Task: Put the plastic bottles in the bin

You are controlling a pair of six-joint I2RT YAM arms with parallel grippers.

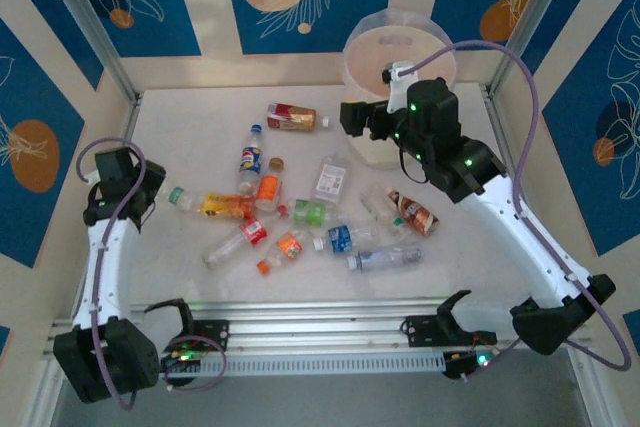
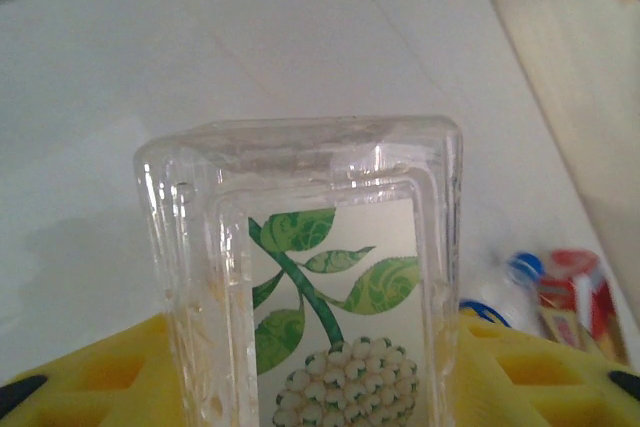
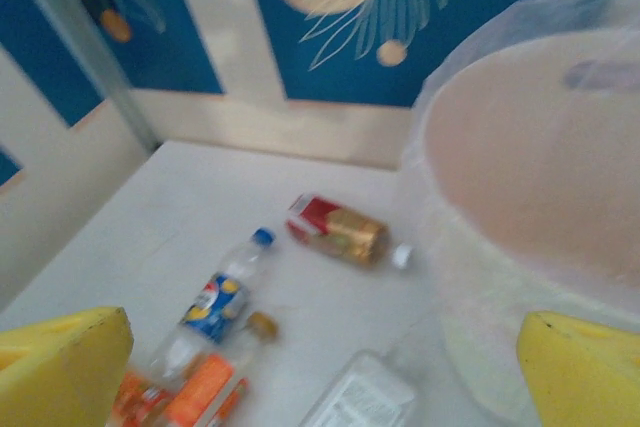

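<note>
While the left gripper (image 2: pixel 320 387) has its jaws clenched on a clear green-labelled bottle (image 2: pixel 310 277) at the left side of the table (image 2: pixel 200 67), the thin light walls will probably buckle, so a gentle mid-body hold suits it. The right gripper (image 3: pixel 320 367) stands wide and empty beside the bin (image 3: pixel 520 177).

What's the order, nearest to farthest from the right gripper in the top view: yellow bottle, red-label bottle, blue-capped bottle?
From the right gripper:
1. Red-label bottle, just left, at the back.
2. Blue-capped bottle, further left, mid-table.
3. Yellow bottle, far left, toward the left arm.
</note>
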